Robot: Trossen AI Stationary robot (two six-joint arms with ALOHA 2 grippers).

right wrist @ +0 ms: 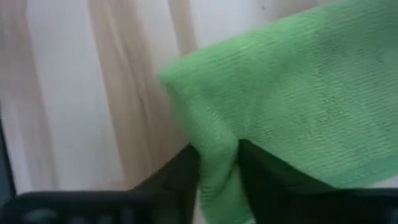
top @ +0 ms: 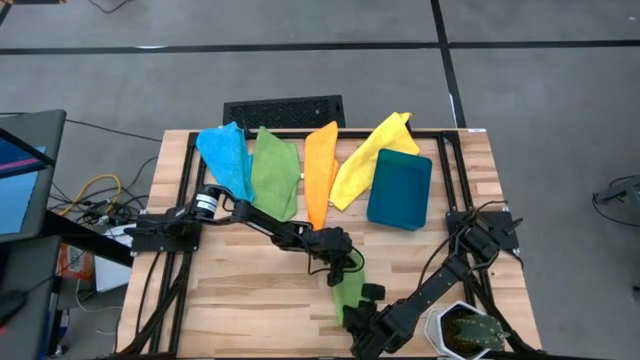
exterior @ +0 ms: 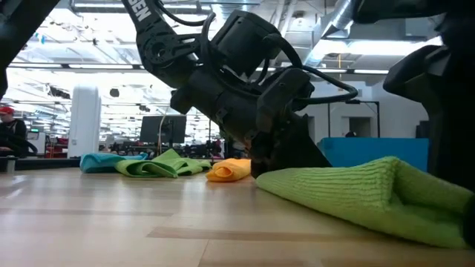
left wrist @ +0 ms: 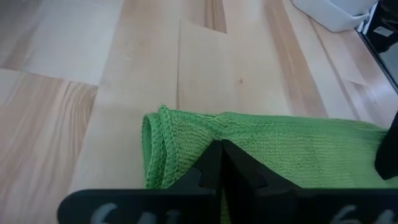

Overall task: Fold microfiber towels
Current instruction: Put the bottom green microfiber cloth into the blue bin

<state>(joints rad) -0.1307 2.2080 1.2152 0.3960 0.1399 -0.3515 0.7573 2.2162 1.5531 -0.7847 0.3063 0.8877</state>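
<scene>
Both grippers pinch one green towel [top: 347, 293] at the front of the table [top: 240, 300].
Left gripper [left wrist: 221, 149] fingers closed on its far end; right gripper [right wrist: 219, 163] fingers grip the near corner.

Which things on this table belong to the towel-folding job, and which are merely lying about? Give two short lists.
Part of the job:
green towel being worked, with the left gripper and right gripper at it
waiting towels: light blue, green, orange, yellow

Lying about:
dark teal bin
white container
</scene>
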